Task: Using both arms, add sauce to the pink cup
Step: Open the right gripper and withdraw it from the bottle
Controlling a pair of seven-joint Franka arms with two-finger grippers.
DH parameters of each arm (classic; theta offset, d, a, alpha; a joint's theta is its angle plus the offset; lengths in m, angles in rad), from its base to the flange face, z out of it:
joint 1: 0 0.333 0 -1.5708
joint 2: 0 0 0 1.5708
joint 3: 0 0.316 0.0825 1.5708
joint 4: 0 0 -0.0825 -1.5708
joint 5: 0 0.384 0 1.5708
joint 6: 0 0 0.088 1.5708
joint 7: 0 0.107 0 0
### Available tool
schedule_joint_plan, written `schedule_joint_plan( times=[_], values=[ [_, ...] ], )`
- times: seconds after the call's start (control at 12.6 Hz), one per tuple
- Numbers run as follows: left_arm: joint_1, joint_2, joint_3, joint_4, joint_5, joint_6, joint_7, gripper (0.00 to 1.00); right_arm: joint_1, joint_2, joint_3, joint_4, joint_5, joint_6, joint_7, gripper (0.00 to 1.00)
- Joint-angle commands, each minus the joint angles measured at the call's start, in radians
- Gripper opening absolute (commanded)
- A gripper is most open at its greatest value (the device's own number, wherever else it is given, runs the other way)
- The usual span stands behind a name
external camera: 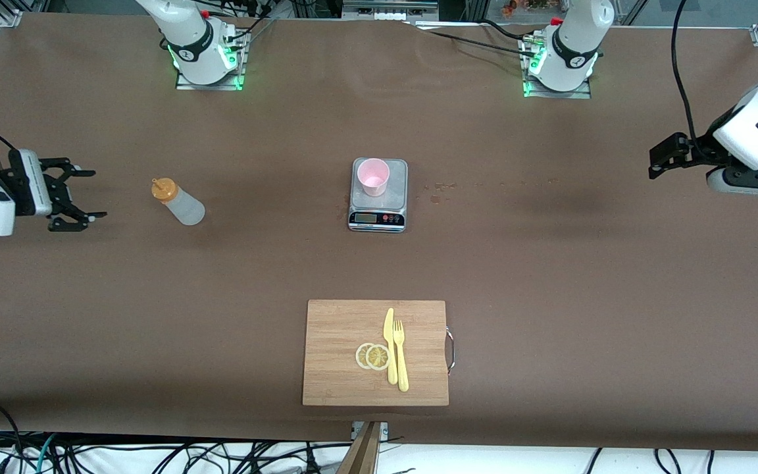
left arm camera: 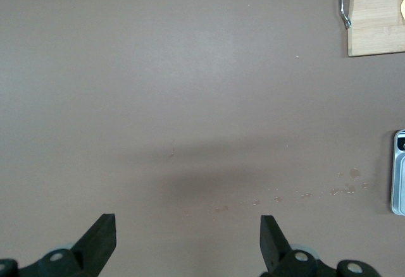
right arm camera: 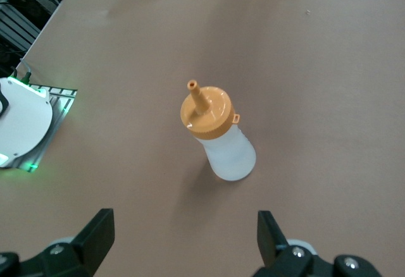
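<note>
The sauce bottle, translucent with an orange nozzle cap, stands upright on the brown table toward the right arm's end. It also shows in the right wrist view. My right gripper is open and empty, beside the bottle and apart from it, with its open fingers in the right wrist view too. The pink cup stands on a small silver scale at the table's middle. My left gripper is open and empty over bare table at the left arm's end, seen also in the left wrist view.
A wooden cutting board lies nearer to the front camera than the scale, with lemon slices, a yellow knife and a fork on it. The board's corner and the scale's edge show in the left wrist view.
</note>
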Motion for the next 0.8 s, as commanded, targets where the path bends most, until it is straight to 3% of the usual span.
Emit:
schedule_joint_plan(
  times=[0.0,0.32,0.72],
  values=[
    [-0.002,0.014,-0.012,0.025,0.017,-0.019,0.012,1.00,0.034,-0.109,0.026,-0.032,-0.070,0.002,0.192,1.00],
    [-0.007,0.020,-0.012,0.025,0.017,-0.019,0.002,1.00,0.076,-0.204,0.076,-0.032,-0.144,0.059,0.468,1.00],
    [-0.011,0.068,-0.012,0.053,0.014,-0.019,0.000,1.00,0.077,-0.302,0.076,-0.040,-0.178,0.093,0.779,1.00]
  ],
)
